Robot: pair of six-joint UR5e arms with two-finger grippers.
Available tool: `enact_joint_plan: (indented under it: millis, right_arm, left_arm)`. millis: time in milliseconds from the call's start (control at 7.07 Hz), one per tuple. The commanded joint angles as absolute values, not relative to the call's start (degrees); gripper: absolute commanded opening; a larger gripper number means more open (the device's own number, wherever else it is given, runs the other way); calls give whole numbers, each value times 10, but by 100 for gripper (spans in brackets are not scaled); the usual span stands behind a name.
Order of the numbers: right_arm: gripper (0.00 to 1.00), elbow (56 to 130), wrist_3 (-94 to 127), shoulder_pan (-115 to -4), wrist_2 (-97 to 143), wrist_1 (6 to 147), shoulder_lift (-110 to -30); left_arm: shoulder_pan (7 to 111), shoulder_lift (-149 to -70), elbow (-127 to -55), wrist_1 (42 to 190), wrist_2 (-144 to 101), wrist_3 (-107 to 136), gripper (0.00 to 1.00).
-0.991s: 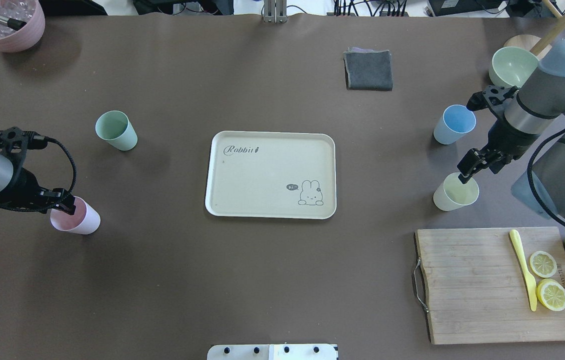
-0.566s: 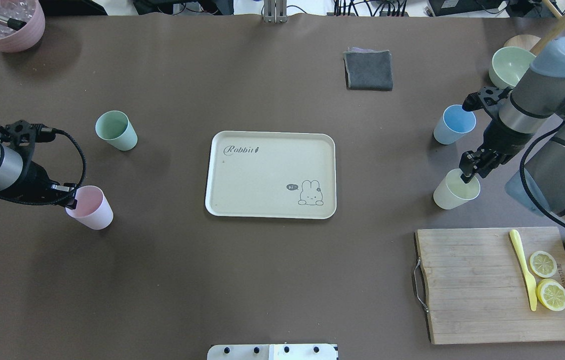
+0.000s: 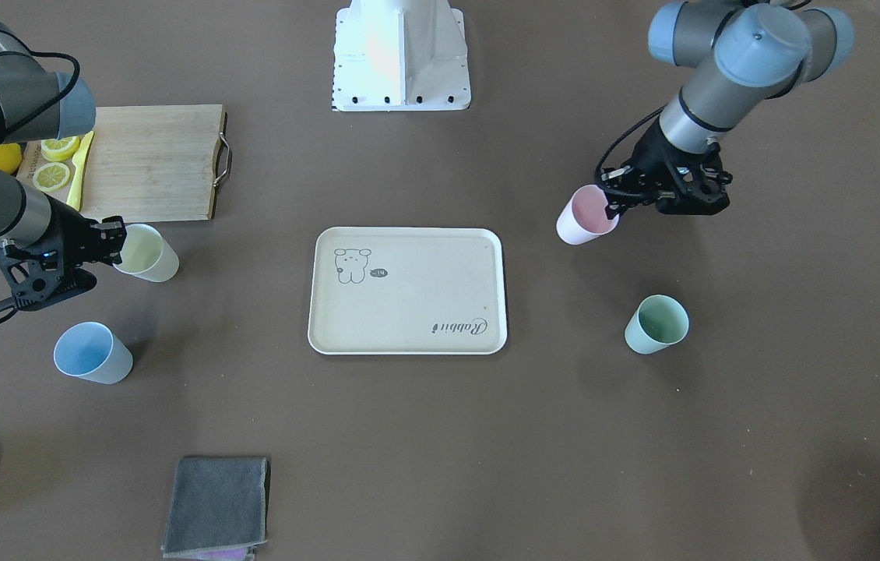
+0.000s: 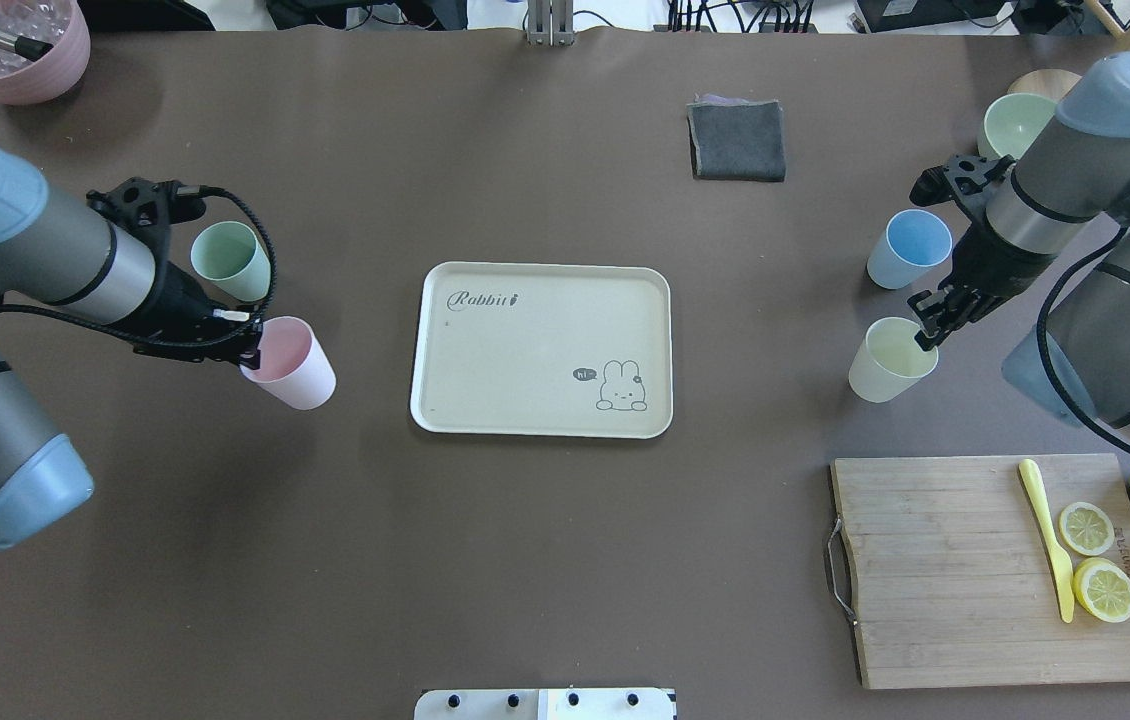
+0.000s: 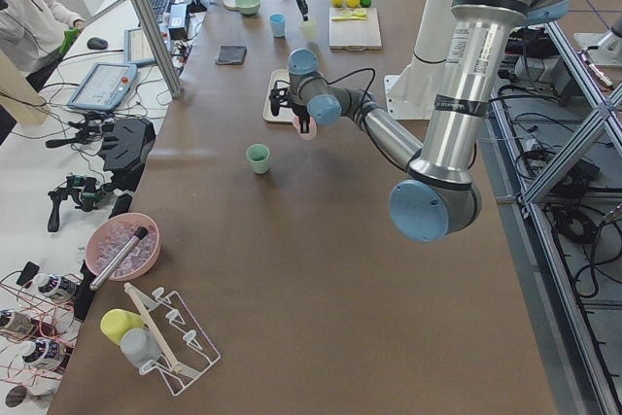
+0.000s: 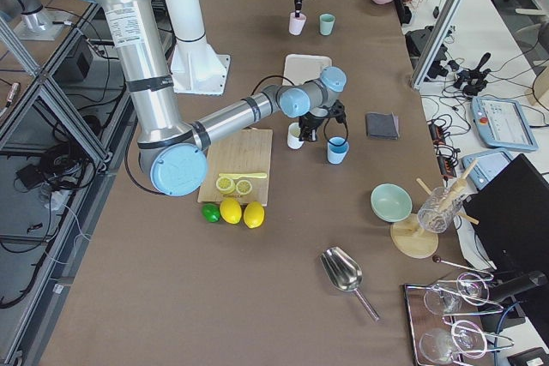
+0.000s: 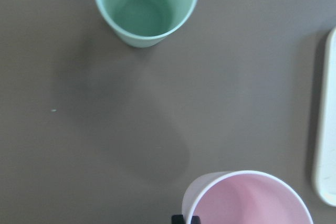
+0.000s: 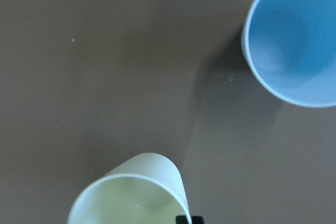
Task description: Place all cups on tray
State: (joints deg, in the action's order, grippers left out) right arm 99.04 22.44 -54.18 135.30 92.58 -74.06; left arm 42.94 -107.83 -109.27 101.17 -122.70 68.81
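The cream tray lies at the table's centre with nothing on it; it also shows in the front view. My left gripper is shut on the rim of the pink cup and holds it above the table, left of the tray, near the mint green cup. My right gripper is shut on the rim of the pale yellow cup, right of the tray. The light blue cup stands just beyond it. The left wrist view shows the pink cup and the mint cup.
A wooden cutting board with lemon slices and a yellow knife lies at the near right, with whole lemons past its right edge. A grey cloth and a sage bowl lie at the far right, and a pink pot at the far left.
My left gripper has carried the pink cup right and farther from the robot, to beside the mint cup and nearer the tray. My right gripper has moved the yellow cup slightly left.
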Motion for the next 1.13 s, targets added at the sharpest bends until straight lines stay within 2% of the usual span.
enact_joint_plan:
  millis: [0, 425, 708, 849, 991]
  right_arm:
    - [0, 997, 308, -533, 1373, 924, -692]
    - [0, 995, 446, -454, 1286, 910, -592]
    - [0, 974, 561, -375, 1190, 770, -588]
    - [0, 972, 562, -367, 1190, 771, -587]
    - [0, 972, 562, -359, 1188, 773, -583]
  left_arm:
    - [369, -1178, -1051, 965, -1174, 757, 0]
    - [328, -1234, -985, 966, -1128, 774, 0]
    - [328, -1244, -969, 967, -1118, 772, 0]
    - [328, -1244, -969, 967, -1118, 772, 0]
    - [328, -1244, -969, 967, -1114, 772, 75]
